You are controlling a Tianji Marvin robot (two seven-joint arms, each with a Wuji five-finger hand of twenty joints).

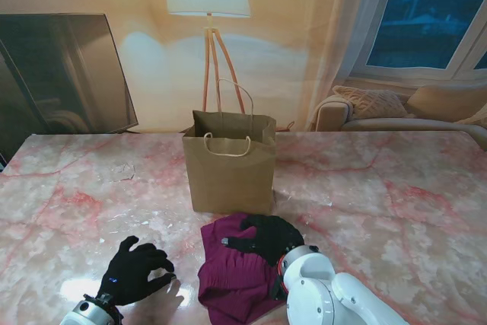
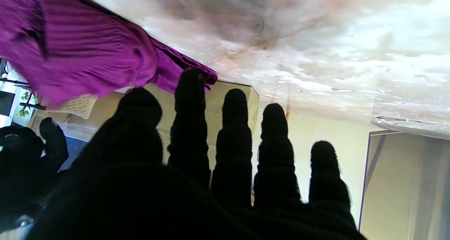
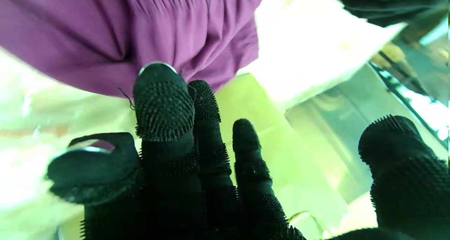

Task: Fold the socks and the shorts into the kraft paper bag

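Note:
The magenta shorts (image 1: 228,275) lie bunched on the marble table (image 1: 396,203), close to me and just in front of the kraft paper bag (image 1: 228,176). The bag stands upright and open, its handles up. My right hand (image 1: 266,237), in a black glove, hovers above the far part of the shorts with fingers spread and nothing grasped. My left hand (image 1: 137,268) rests on the table left of the shorts, fingers apart, a short gap from the cloth. The left wrist view shows the shorts (image 2: 70,57) beyond the left fingers (image 2: 233,134). The right fingertips (image 3: 163,103) are above the shorts (image 3: 147,25). No socks are visible.
A floor lamp (image 1: 207,5) and a dark screen (image 1: 61,74) stand behind the table's far edge, and a sofa (image 1: 396,108) sits at the back right. Bare marble stretches to both sides of the bag.

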